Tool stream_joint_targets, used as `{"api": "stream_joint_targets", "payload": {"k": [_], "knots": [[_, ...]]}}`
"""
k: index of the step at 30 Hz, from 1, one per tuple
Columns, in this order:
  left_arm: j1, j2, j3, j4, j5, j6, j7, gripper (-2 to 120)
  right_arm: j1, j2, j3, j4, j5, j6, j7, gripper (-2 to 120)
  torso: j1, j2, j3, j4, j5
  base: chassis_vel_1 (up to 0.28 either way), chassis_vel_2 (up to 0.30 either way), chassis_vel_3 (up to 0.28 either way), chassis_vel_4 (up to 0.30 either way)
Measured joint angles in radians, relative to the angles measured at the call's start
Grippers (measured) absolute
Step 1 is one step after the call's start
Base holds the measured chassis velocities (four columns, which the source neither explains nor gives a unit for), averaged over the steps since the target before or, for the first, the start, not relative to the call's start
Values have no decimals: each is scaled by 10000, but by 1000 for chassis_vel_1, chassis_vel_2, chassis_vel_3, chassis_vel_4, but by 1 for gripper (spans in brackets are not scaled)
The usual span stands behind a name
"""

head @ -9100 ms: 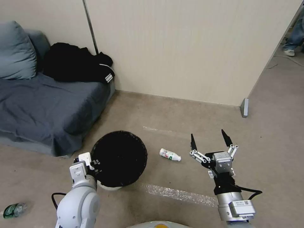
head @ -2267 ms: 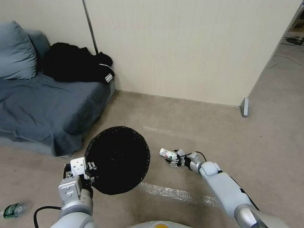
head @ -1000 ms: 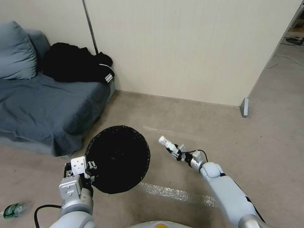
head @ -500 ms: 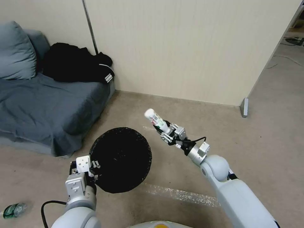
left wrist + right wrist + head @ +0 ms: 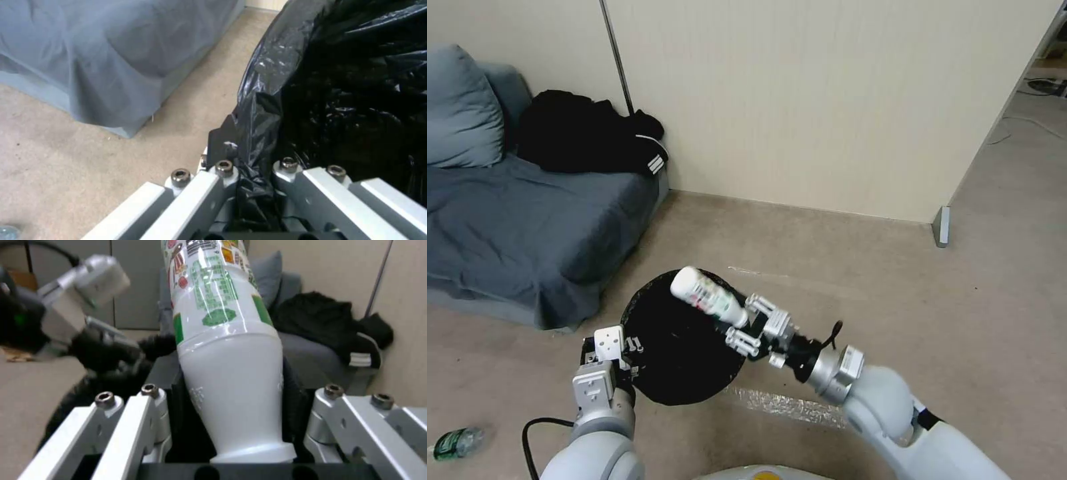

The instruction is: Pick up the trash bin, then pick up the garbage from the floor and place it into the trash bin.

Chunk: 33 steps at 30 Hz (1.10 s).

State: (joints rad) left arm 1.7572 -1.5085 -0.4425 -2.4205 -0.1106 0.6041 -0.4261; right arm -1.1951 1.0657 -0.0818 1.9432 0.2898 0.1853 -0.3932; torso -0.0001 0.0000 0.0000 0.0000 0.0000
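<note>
A grey sofa [image 5: 527, 227] stands at the far left against the wall [image 5: 827, 100], with a pillow [image 5: 460, 107] and black clothes [image 5: 587, 137] on it. The carpeted floor [image 5: 894, 287] spreads from there to the near edge, crossed by a strip of pale tape [image 5: 800, 407] close in. The bin [image 5: 684, 340], lined with a black bag, is in the near middle, just right of the sofa's corner, its mouth open toward the camera. The left gripper [image 5: 620, 353] is at the bin's near-left rim, jaws closed on the rim and the bag [image 5: 267, 186] folded over it. The right gripper [image 5: 747, 327] reaches in from the near right over the bin's right edge, jaws gripping a white bottle [image 5: 707, 297] by its neck end; the bottle slants up and left above the bin's mouth. A second bottle [image 5: 454, 443] with a green label lies on the floor at the near left edge, well apart from the bin.
</note>
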Motion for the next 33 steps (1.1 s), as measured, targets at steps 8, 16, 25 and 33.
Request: {"api": "stream_joint_targets", "payload": {"k": [8, 16, 25, 33], "knots": [[179, -25, 93, -214, 88, 1, 7, 1, 614, 716, -565, -803, -137, -2, 136, 39, 0, 0, 0, 2, 0, 0, 0, 0, 0], [337, -76, 238, -280, 238, -12, 7, 1, 1084, 1172, -1116, -1208, -361, -83, 381, 39, 0, 0, 0, 0, -1, 0, 0, 0, 0], [422, -130, 339, -299, 372, -61, 6, 1, 1327, 1429, -1342, -1554, -647, -119, 669, 64, 1, 0, 1, 0, 0, 0, 0, 0, 0], [334, -123, 207, -299, 306, -66, 17, 1, 1283, 1310, -1375, -1463, -656, -152, 601, 91, 1, 0, 0, -1, 1, 0, 0, 0, 0]]}}
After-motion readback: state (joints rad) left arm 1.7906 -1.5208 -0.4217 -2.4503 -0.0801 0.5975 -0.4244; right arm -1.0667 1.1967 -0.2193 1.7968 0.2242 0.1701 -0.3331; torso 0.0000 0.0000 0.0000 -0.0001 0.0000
